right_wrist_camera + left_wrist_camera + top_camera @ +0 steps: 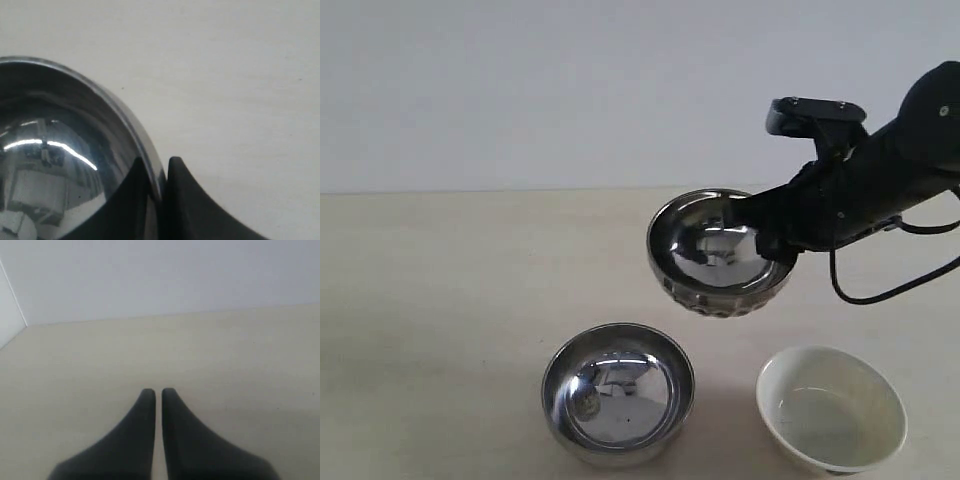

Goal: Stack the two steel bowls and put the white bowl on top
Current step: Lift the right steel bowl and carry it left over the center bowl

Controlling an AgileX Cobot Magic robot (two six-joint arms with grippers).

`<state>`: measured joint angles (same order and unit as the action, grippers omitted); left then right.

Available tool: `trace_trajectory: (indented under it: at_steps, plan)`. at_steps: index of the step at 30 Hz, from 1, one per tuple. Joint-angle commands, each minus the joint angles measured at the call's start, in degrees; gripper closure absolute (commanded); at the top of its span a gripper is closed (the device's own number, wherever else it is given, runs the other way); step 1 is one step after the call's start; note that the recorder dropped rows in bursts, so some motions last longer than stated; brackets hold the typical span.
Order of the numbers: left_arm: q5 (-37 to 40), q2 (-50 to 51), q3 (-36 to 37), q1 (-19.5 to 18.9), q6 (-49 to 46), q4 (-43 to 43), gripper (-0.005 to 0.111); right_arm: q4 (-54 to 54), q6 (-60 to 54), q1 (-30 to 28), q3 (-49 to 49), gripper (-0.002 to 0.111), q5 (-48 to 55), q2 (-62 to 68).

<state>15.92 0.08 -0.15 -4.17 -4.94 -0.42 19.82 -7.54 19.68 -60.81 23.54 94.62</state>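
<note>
My right gripper (772, 237) is shut on the rim of the ribbed steel bowl (720, 252), which hangs tilted in the air above the table. In the right wrist view one finger sits inside the ribbed steel bowl (65, 165) and one outside, with my right gripper (157, 167) pinching the rim. The smooth steel bowl (618, 392) stands on the table, below and to the left of the lifted one. The white bowl (832, 408) rests at the front right. My left gripper (155, 392) is shut on nothing over bare table; it does not show in the exterior view.
The beige table (440, 300) runs back to a pale wall (520, 90). A black cable (880, 290) loops under my right arm.
</note>
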Motion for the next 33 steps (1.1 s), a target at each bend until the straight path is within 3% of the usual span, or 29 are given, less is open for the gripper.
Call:
trace_trajectory:
  at_steps: [1, 14, 33]
  plan:
    - [0.0, -0.1, 0.1, -0.2, 0.0, -0.6, 0.103, 0.4, -0.6, 4.4, -1.2, 0.108, 2.3, -0.8]
    - [0.0, -0.1, 0.1, -0.2, 0.0, -0.6, 0.103, 0.8, -0.1, 14.7, -1.2, 0.108, 2.9, -0.5]
    - [0.0, -0.1, 0.1, -0.2, 0.0, -0.6, 0.103, 1.1, -0.1, 16.8, -1.0, 0.108, -0.2, 8.0]
